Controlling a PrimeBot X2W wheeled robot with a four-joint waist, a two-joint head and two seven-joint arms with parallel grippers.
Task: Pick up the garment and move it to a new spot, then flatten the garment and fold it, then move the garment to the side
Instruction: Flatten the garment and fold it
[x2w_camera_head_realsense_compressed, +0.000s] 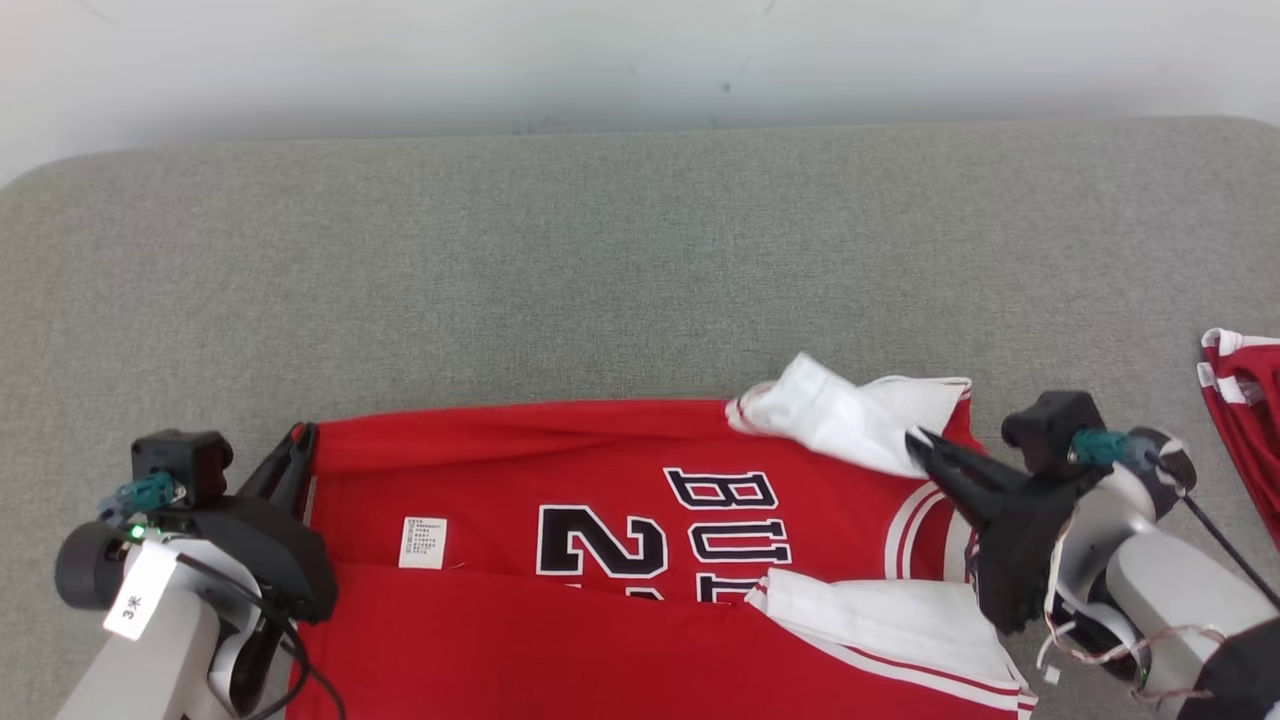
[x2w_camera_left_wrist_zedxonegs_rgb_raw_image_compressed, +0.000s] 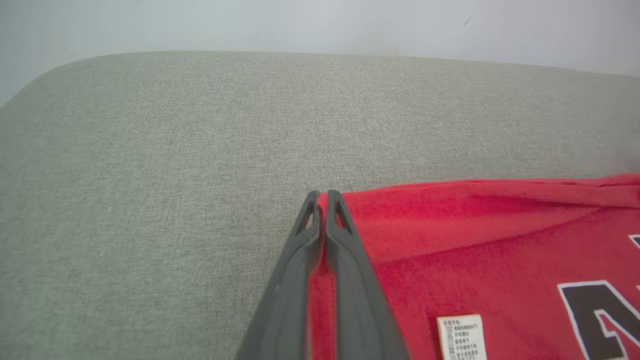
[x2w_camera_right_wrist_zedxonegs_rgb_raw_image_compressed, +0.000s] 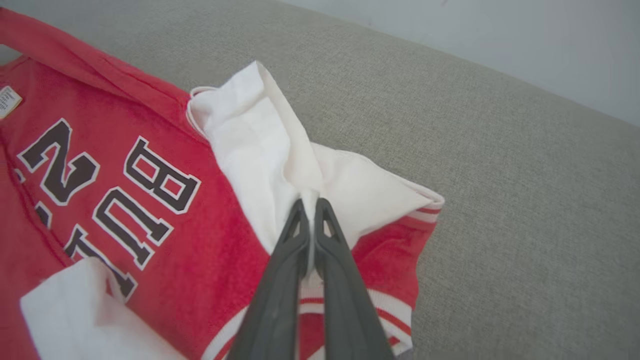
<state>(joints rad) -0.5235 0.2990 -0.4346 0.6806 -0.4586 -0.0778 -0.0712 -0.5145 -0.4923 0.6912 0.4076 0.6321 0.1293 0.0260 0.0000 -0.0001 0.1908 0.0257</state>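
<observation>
Red fabric basketball jersey with black lettering and white folds (x2w_camera_head_realsense_compressed: 600, 480) lies spread on grey woven cushion surface (x2w_camera_head_realsense_compressed: 600, 250), at edge nearest robot. Left gripper (x2w_camera_left_wrist_zedxonegs_rgb_raw_image_compressed: 322, 197) pinched tight on jersey's far left red corner. Right gripper (x2w_camera_right_wrist_zedxonegs_rgb_raw_image_compressed: 311, 202) clamped on white fold at jersey's right end. Second red-white garment (x2w_camera_head_realsense_compressed: 1245, 400) at far right, apart.

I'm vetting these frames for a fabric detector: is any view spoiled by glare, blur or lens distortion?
Head view: soft, even light on the red jersey, no glare. Left wrist view: the far edge of the grey cushion bows; print on the care label is unreadably soft. Right wrist view: the white sleeve is not washed out, folds clear.
</observation>
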